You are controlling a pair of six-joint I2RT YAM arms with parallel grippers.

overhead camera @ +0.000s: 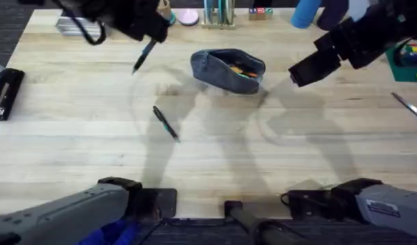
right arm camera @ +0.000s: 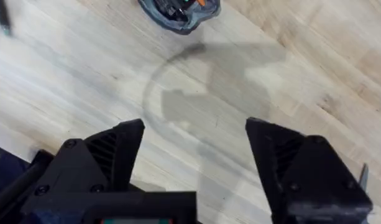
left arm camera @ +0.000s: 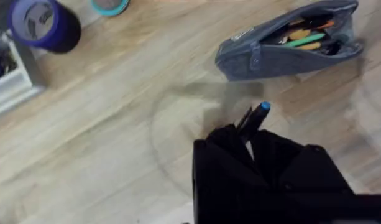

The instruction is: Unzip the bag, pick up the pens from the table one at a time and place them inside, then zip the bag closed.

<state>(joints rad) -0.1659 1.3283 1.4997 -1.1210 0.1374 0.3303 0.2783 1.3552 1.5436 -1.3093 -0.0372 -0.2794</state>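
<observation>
The left claw (overhead camera: 152,42) is gripping one pen (overhead camera: 144,56) above the surface (overhead camera: 215,150), left of the unzipped bag (overhead camera: 227,69). The second pen (overhead camera: 166,124) is lying near the bag. The right claw (right arm camera: 193,155) is hanging open.

Two pens (overhead camera: 165,123) (one held), one bag (overhead camera: 228,69).

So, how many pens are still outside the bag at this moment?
2. One pen is held in the left gripper above the table; the other pen lies on the table, nearer the arms' bases than the open bag.
</observation>
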